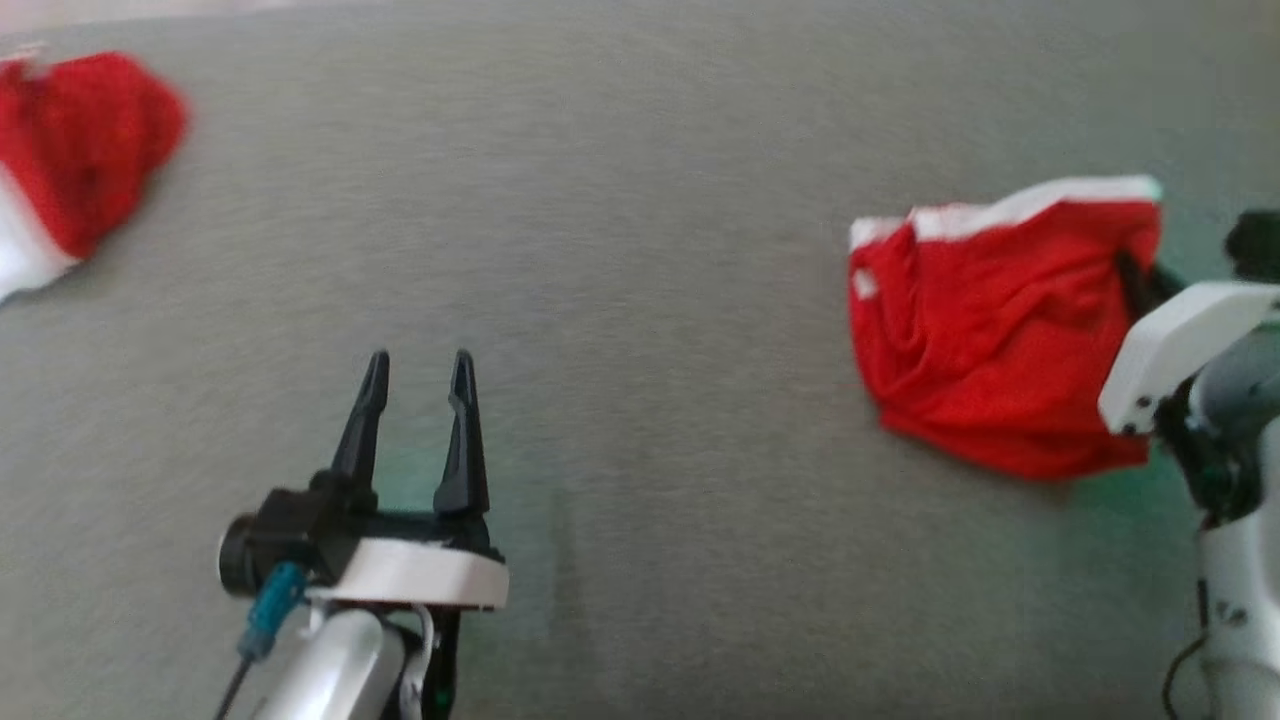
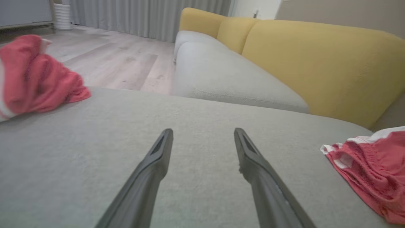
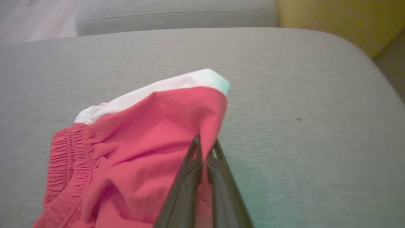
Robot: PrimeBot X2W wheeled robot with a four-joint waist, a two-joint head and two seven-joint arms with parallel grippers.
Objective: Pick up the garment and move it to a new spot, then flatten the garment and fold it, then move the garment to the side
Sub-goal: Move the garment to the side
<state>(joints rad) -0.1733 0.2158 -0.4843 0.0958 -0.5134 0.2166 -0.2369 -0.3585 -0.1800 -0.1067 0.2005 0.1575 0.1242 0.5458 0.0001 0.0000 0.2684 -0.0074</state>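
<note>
Right wrist view shows the right tool (image 3: 206,141) pressed together on the side edge of the red garment (image 3: 136,142), which lies crumpled on the grey sofa seat (image 3: 300,95). The left tool (image 1: 420,360) stands spread and empty, well apart from it. I think the pick-up step is in hand; the next move calls for lifting without the thin cloth slipping out.

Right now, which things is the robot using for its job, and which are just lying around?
In the job: red fabric garment with white trim, pinched in the right hand.
Lying about: second crumpled red-and-white cloth, yellow sofa backrest, grey curtains.
</note>
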